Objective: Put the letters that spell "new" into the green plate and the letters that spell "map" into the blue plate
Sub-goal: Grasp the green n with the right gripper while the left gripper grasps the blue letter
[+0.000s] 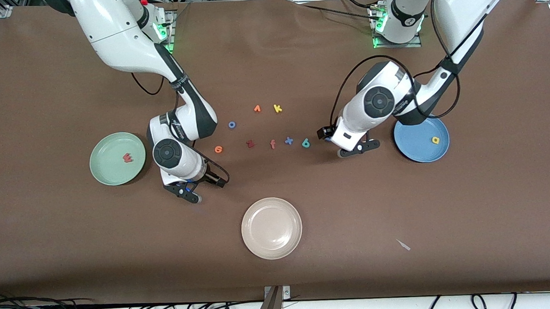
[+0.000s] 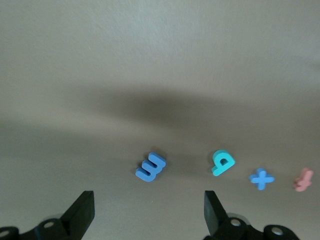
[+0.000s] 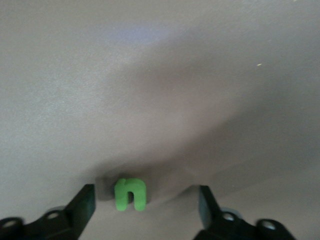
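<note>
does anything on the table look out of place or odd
One thing: a small pale scrap lies alone on the bare brown table, nearer the front camera than the blue plate. It looks like stray debris, not a letter.

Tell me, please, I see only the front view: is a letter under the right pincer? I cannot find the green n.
Observer: Yes. The right wrist view shows the green n lying on the table inside the open right pincer, touching neither finger.
Operator: And the blue m?
Observer: The left wrist view shows the blue m on the table, just ahead of the open left pincer, with the teal letter beside it.
</note>
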`<state>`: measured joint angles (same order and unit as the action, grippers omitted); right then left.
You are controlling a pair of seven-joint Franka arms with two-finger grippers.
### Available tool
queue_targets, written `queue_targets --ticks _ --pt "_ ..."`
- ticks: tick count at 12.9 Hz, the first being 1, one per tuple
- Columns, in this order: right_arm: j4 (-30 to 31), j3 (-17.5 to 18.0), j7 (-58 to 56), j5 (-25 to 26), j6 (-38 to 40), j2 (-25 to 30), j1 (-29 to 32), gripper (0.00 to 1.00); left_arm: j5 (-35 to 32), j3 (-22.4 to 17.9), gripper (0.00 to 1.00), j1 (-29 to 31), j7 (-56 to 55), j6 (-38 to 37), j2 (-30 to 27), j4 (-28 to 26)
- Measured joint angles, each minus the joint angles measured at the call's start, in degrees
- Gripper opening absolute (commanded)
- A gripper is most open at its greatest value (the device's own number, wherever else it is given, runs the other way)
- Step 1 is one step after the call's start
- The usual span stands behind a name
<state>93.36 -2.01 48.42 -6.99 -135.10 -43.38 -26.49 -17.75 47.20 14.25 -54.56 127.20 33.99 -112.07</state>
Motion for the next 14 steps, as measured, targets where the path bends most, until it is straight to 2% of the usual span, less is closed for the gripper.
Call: queue_targets --ticks 3,7,10,12,14 --pt "-0.6 0.4 0.0 0.0 -0.2 -0.3 -0.1 0.43 -6.3 -0.6 0.92 -1.8 -3.7 0.9 2.3 -0.7" --pt "-1.1 0.7 0.0 0.0 -0.1 -0.2 0.0 0.02 -11.9 -0.9 0.89 -2.5 -7.3 3.4 5.3 -0.7" --pt "-1.4 0.7 0.0 0.0 0.0 -0.3 0.0 0.0 -12.8 -1.1 0.81 -2.6 -7.6 3.4 6.6 -0.7" --pt "-2.2 0.7 0.0 0.0 1.0 -0.3 0.1 0.0 -12.8 -1.4 0.81 -2.9 -7.6 3.4 7.3 -0.7" --pt "-4.8 0.6 -0.3 0.0 5.9 -0.3 0.5 0.0 -12.8 -2.3 0.79 -3.9 -7.6 3.4 7.9 -0.7"
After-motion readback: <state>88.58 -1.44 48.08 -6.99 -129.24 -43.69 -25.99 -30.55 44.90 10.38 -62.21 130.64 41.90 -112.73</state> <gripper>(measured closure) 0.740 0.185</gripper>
